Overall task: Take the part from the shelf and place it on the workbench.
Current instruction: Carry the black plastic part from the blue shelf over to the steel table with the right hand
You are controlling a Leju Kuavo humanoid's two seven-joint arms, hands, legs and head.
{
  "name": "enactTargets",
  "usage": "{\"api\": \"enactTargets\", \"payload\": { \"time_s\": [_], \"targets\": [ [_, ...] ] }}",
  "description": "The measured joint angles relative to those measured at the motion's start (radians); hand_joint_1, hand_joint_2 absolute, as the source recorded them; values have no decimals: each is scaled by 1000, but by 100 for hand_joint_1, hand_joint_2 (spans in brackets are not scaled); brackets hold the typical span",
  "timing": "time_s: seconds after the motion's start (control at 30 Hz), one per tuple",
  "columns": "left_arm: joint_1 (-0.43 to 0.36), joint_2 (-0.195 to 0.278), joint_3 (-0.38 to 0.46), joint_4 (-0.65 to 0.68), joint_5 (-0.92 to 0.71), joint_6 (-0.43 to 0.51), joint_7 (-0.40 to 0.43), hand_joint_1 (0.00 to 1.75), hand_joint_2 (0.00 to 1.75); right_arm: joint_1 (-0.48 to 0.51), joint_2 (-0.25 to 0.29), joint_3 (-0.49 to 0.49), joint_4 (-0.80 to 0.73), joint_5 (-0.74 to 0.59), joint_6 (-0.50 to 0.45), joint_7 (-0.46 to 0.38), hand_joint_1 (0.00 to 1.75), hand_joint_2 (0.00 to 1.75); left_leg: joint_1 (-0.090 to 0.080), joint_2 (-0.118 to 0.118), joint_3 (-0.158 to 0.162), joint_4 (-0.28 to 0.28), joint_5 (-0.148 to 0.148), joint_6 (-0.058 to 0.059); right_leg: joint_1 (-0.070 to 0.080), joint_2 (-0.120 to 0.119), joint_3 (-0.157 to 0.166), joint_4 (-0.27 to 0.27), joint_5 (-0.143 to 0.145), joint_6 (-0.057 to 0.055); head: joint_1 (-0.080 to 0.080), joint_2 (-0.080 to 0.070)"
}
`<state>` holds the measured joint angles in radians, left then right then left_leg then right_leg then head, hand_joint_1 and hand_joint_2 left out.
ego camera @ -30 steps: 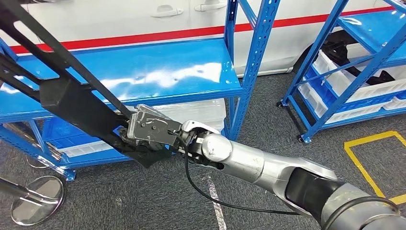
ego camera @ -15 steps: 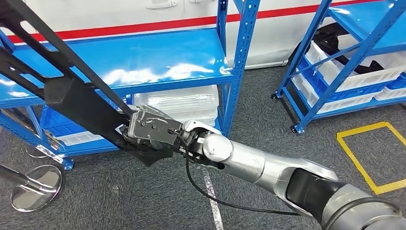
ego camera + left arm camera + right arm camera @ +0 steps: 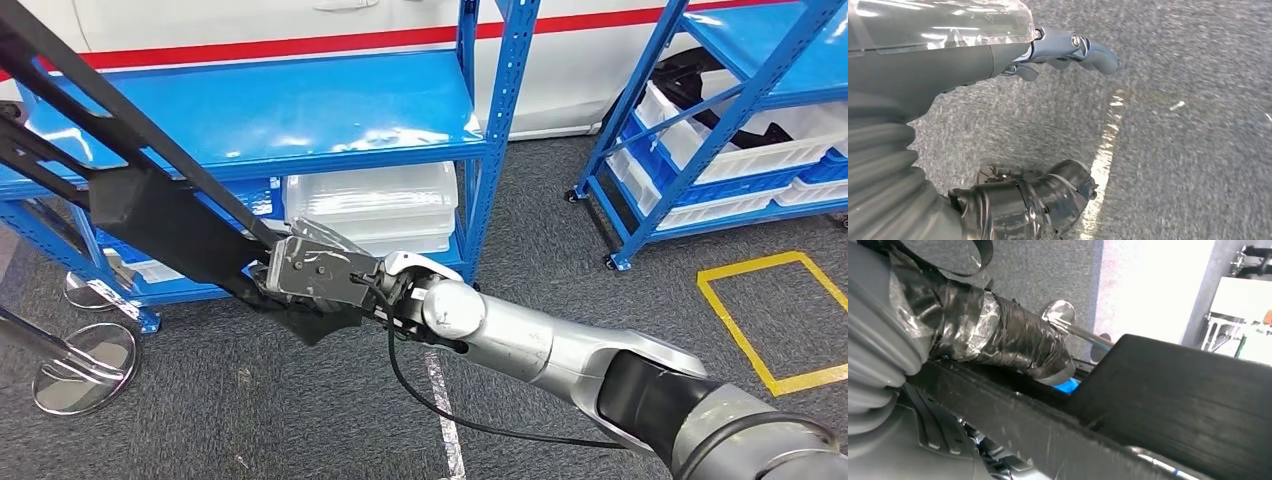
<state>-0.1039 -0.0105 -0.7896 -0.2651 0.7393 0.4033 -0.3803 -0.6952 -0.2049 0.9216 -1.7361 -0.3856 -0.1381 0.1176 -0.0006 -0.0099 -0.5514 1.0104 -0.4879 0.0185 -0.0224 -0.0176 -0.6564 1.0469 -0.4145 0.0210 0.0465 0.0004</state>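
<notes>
The right robot hand (image 3: 318,275) grips a long black part (image 3: 150,205), a frame of slim black bars with a wider flat black panel at its middle. In the head view the part runs from the top left corner of the picture down to the robot hand, held in the air in front of a blue steel shelf (image 3: 300,110) and above the grey carpet floor (image 3: 560,250). The fingers close around the lower end of the part, where its bars meet a dark, ragged-edged piece. In the right wrist view the taped thumb (image 3: 1013,340) lies along the top of a black bar (image 3: 1013,412) of the part, and the flat panel (image 3: 1173,390) rises just beyond it.

The silver right arm (image 3: 560,350) reaches in from the lower right, with a black cable (image 3: 440,410) looping under its wrist.

The left robot hand (image 3: 1068,47) hangs over the carpet with nothing in it, its fingers apart and slightly bent.

The top board of the blue shelf is bare and glossy. Clear plastic bins (image 3: 370,205) sit stacked on the lower level. A second blue rack (image 3: 720,110) stands to the right, holding white bins with dark parts in them. A round chrome stand base (image 3: 85,355) rests on the floor at the left, and yellow tape (image 3: 760,320) marks a square on the carpet at the right. Behind the shelves runs the side of a white vehicle with a red stripe (image 3: 280,45).
</notes>
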Motion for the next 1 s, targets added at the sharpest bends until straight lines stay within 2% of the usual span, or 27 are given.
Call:
{"api": "enactTargets", "payload": {
  "time_s": [0.03,0.07,0.13,0.17,0.2,0.23,0.27,0.33,0.37,0.4,0.43,0.47,0.5,0.53,0.6,0.67,0.7,0.73,0.77,0.8,0.83,0.87,0.9,0.93,0.97,1.0],
  "targets": [
    [2,0,-1,0,2,3,-3,0,175,0,0,0,0,6,-2,0,175,175,1,-2,-2,-6,9,9,1,1,-9,17,-17,3,1,0],
    [4,0,-1,0,4,5,-5,0,175,1,-1,0,0,16,-7,-1,175,175,3,-5,-5,-11,18,17,2,4,-26,55,-48,3,2,0],
    [6,1,-1,0,8,7,-8,0,175,4,-1,0,0,45,-20,-4,175,175,-1,-12,-19,-10,28,28,5,11,-72,181,-124,0,4,0],
    [6,2,-2,0,10,7,-9,0,175,7,-1,0,0,60,-28,-6,175,175,-3,-18,-26,-8,32,30,5,14,-89,236,-147,0,4,0],
    [6,2,-2,0,11,8,-9,0,175,12,-1,0,0,74,-36,-9,175,175,-5,-25,-33,-4,35,31,6,15,-92,263,-153,-2,4,0],
    [6,2,-2,0,13,8,-8,0,175,16,-1,-1,0,85,-44,-12,175,175,-6,-33,-39,1,36,31,6,17,-76,251,-141,-4,4,0],
    [7,2,-3,0,15,8,-8,0,175,20,-1,-2,0,95,-51,-14,175,175,-7,-41,-45,7,37,30,6,23,-45,207,-117,-7,4,0],
    [6,1,-3,0,18,8,-8,0,175,23,-1,-8,-1,106,-61,-19,175,175,-8,-58,-59,24,37,28,6,58,26,84,-77,-16,4,0],
    [6,0,-4,0,18,8,-8,0,175,25,-1,-13,-3,109,-65,-22,175,175,-7,-66,-68,30,38,25,5,74,48,43,-70,-18,4,0],
    [5,0,-4,0,19,7,-8,0,175,27,-2,-19,-5,112,-68,-24,175,175,-6,-74,-77,35,40,20,5,85,58,22,-69,-20,4,0],
    [5,0,-4,0,19,7,-7,0,175,30,-2,-24,-8,114,-71,-25,175,175,-4,-83,-84,38,44,14,6,82,59,19,-69,-20,4,0],
    [7,1,-5,1,20,7,-7,0,175,33,-2,-28,-9,118,-72,-25,175,175,-2,-93,-88,37,48,8,6,72,58,17,-66,-23,4,0],
    [10,1,-5,1,20,7,-7,0,175,35,-2,-30,-10,121,-73,-25,175,175,-2,-90,-92,41,46,1,4,61,59,13,-63,-26,4,0],
    [12,2,-5,2,20,8,-7,0,175,37,-1,-32,-11,125,-73,-26,175,175,-2,-77,-100,55,36,-6,2,50,61,9,-59,-30,3,0],
    [12,3,-5,2,21,8,-8,0,175,39,-1,-34,-14,132,-74,-27,175,175,0,-32,-135,132,-13,-21,0,25,63,3,-55,-36,1,0],
    [10,2,-6,2,21,8,-8,0,175,43,-1,-36,-15,140,-76,-28,175,175,9,-8,-185,251,-65,-34,1,-3,62,4,-54,-37,0,0],
    [10,2,-6,2,21,8,-8,0,175,46,-1,-36,-15,144,-76,-28,175,175,13,-3,-198,286,-73,-39,0,-18,62,4,-54,-37,0,0],
    [10,2,-6,2,22,8,-8,0,175,49,-1,-36,-15,148,-75,-29,175,175,17,1,-196,290,-65,-43,-1,-32,62,5,-55,-36,0,0],
    [10,2,-7,2,23,8,-9,0,175,51,0,-36,-15,153,-74,-30,175,175,20,8,-173,252,-41,-45,-2,-45,62,5,-55,-36,0,0],
    [10,2,-7,2,24,8,-9,0,175,51,0,-37,-16,158,-72,-31,175,175,22,24,-136,188,-10,-47,-3,-57,63,6,-56,-34,0,0],
    [9,2,-7,2,26,8,-9,0,175,51,0,-38,-18,163,-70,-32,175,175,18,46,-100,121,12,-47,-2,-68,63,7,-56,-30,0,0],
    [6,3,-8,2,27,8,-9,0,175,51,0,-39,-20,168,-69,-33,175,175,13,63,-73,69,28,-42,0,-78,63,7,-56,-26,1,0],
    [4,3,-9,2,27,8,-9,0,175,51,0,-41,-22,172,-68,-34,175,175,7,74,-61,39,34,-36,2,-88,63,6,-55,-20,2,0],
    [2,3,-10,2,27,8,-9,0,175,51,1,-42,-24,175,-68,-34,175,175,2,73,-61,29,33,-29,4,-99,63,4,-54,-14,3,0],
    [3,3,-11,2,28,8,-9,0,175,51,1,-43,-25,177,-67,-34,175,175,0,61,-65,26,38,-20,5,-110,64,2,-52,-9,4,0],
    [6,4,-12,3,29,8,-9,0,175,51,2,-43,-26,178,-66,-34,175,175,1,51,-66,22,43,-13,3,-108,63,3,-55,-3,4,0]
  ]
}}
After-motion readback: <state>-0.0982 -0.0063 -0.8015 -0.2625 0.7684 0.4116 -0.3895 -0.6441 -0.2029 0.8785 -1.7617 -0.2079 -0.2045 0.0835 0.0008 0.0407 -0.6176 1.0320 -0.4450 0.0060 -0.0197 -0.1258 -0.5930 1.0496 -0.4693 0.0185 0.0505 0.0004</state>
